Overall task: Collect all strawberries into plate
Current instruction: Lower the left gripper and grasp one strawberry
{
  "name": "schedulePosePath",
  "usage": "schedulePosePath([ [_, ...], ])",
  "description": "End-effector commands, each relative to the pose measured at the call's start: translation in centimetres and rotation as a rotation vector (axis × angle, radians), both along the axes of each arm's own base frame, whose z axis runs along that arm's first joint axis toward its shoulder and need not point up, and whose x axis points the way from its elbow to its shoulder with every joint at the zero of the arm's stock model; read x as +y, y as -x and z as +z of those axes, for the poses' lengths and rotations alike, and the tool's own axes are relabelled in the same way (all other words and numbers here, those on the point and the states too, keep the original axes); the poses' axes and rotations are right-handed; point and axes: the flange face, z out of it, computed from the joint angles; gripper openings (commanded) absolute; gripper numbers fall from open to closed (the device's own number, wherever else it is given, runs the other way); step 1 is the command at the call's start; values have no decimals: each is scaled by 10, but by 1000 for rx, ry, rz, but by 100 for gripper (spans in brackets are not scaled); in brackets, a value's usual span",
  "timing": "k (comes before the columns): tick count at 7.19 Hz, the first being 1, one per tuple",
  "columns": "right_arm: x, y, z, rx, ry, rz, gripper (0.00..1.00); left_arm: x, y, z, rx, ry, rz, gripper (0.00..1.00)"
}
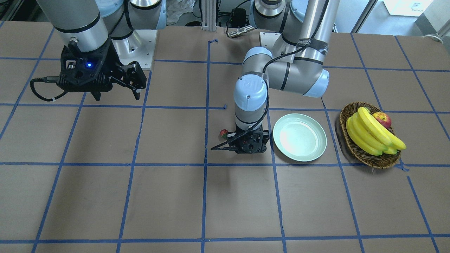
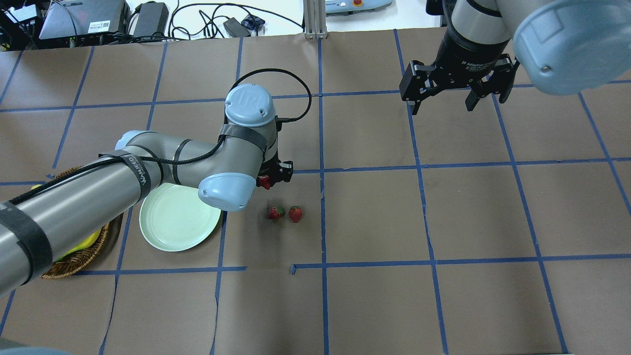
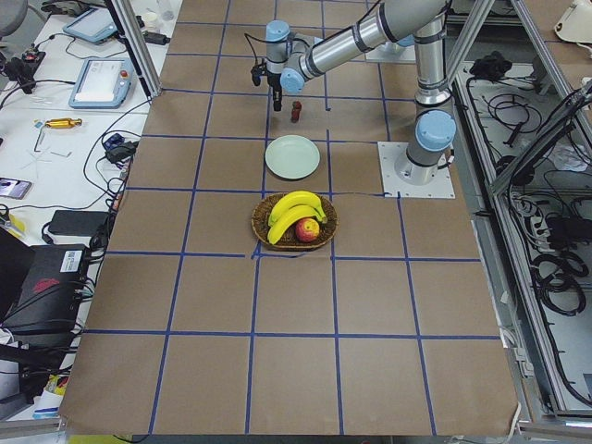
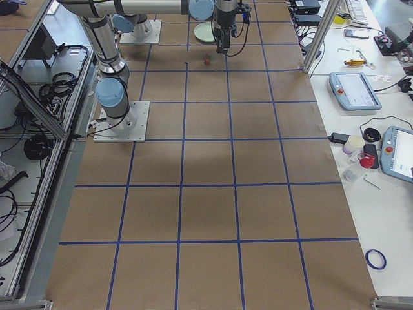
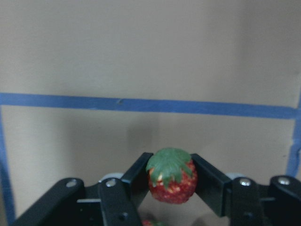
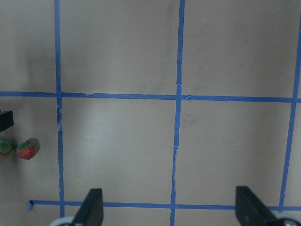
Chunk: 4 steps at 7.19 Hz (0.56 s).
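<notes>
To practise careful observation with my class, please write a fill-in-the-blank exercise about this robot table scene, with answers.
The left gripper holds ____ strawberry.
____ strawberries lie on the table.
The plate is ____.
The right gripper is ____.
Missing words: one, two, empty, open.

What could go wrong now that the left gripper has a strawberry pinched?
The left gripper holds the strawberry only between its fingertips, so it could slip out on the way to the plate. The two loose strawberries lie close by; a low swing might knock them. The plate looks shallow and glossy; a high release may bounce out.
</notes>
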Motion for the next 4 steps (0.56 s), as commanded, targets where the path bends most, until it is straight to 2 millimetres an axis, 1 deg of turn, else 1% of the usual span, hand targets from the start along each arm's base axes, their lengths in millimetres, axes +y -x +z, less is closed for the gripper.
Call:
schedulePosePath([
  [1,0,0,0,0,-1,1,100,19,-79,-1,-10,-63,-86,20],
  [2,0,0,0,0,-2,2,100,22,-115,4,-4,-75,-119,20],
  [3,0,0,0,0,-1,2,100,29,-137,3,1,-90,-137,21],
  [4,0,0,0,0,-1,2,100,33,-161,-2,7,-109,-92,38],
])
